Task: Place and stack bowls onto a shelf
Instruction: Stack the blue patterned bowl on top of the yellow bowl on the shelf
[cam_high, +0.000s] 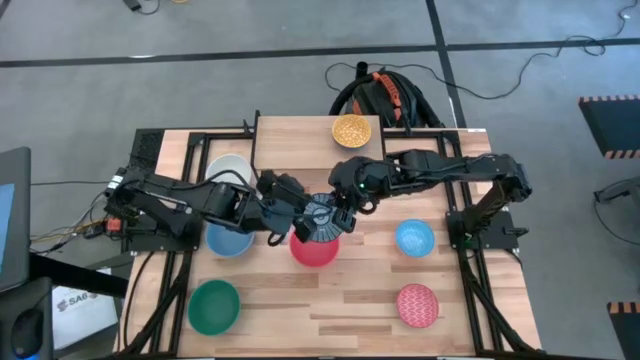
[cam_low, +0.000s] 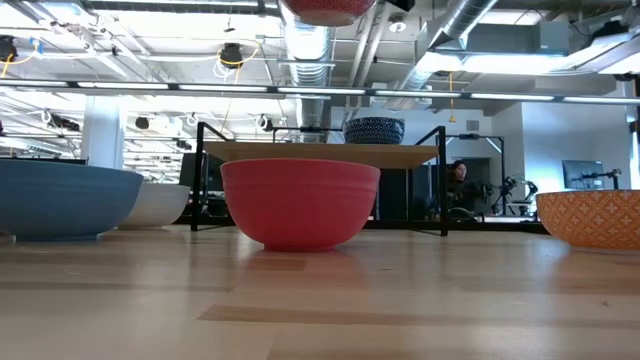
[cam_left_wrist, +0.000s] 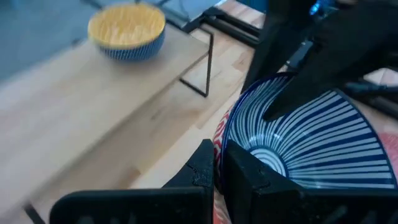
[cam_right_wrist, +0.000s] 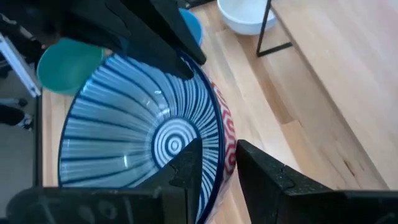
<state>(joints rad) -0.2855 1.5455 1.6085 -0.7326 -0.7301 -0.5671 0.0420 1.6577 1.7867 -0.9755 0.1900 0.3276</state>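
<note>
blue-and-white striped bowl hangs over the red bowl near the shelf, its rim pinched by the left pincer, the right pincer still part open around it; best that 1 lets go once both grip it, before carrying it shelfward.

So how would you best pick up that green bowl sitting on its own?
By its rim, I'd say, coming straight down from above. The green bowl stands upright with its mouth open to the top and nothing inside, so one finger could drop inside the wall and one outside. Its rounded sides look too wide and sloped to squeeze. No other bowl crowds it, so any stretch of rim should do.
</note>
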